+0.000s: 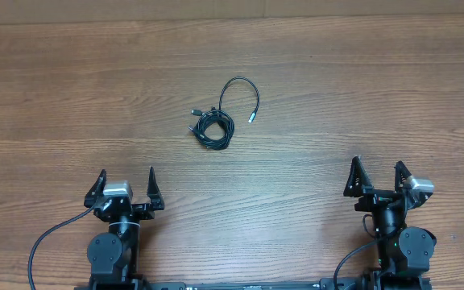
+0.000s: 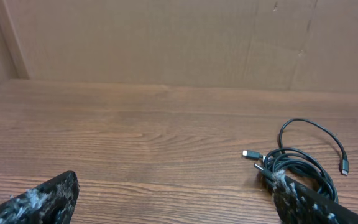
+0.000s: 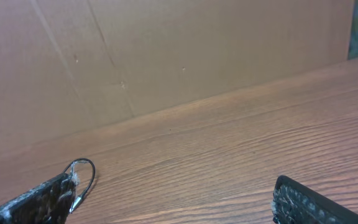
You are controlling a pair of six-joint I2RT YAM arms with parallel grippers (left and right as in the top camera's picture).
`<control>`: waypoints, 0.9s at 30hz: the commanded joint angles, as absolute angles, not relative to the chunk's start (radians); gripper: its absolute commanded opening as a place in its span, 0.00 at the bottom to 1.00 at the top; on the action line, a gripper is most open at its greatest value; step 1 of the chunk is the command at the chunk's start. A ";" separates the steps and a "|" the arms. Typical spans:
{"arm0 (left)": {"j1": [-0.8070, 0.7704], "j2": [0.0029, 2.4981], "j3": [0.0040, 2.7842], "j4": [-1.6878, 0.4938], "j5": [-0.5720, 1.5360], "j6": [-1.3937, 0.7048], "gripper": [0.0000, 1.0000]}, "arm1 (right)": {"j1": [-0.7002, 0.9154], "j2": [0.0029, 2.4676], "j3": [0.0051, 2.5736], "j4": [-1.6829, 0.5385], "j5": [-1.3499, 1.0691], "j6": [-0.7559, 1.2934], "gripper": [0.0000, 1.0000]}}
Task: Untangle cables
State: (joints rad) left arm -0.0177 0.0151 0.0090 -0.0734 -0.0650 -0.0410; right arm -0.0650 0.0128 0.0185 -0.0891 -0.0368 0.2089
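The cables (image 1: 213, 127) lie as a small knotted bundle of thin black cords in the middle of the wooden table, with one loop arching up to a silver-tipped plug (image 1: 251, 118). In the left wrist view the bundle (image 2: 297, 163) sits ahead to the right, plug ends sticking out left. In the right wrist view only a loop and silver tip (image 3: 82, 180) show at the left. My left gripper (image 1: 126, 186) and right gripper (image 1: 378, 177) are both open and empty, near the front edge, well short of the cables.
A brown cardboard wall (image 2: 185, 43) stands behind the table's far edge. The wooden table (image 1: 361, 89) stretches bare around the bundle.
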 commanded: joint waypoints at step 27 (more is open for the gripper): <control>-0.017 0.676 0.740 -0.427 0.310 -0.021 1.00 | -0.068 0.005 0.008 -0.083 -0.028 0.208 1.00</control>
State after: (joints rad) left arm -0.0174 0.5430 0.6163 -0.3668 0.2214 -0.0429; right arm -0.0647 0.0128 0.0185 -0.0891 -0.0368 0.2089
